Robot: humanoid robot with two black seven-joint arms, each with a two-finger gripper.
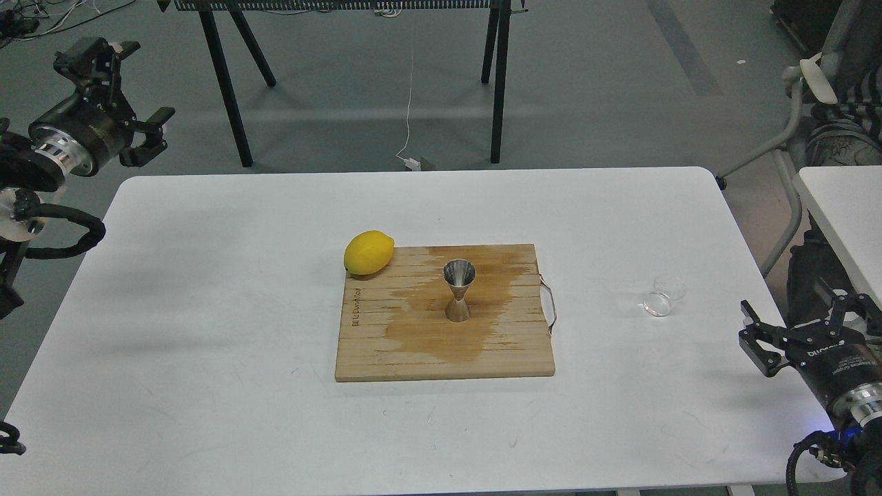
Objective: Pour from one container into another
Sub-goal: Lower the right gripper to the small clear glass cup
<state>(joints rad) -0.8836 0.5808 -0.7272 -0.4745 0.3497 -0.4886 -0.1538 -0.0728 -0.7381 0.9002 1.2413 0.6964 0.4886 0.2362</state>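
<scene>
The clear glass cup rests on the white table, right of the wooden board. A steel jigger stands upright in the middle of that board, inside a dark wet patch. My right gripper hangs open at the table's near right edge, below and to the right of the cup, holding nothing. Off the table's far left corner, my left gripper is open and empty, far from both containers.
A yellow lemon sits at the board's far left corner. The board has a metal handle on its right side. Black trestle legs stand behind the table, and a second white table is at the right.
</scene>
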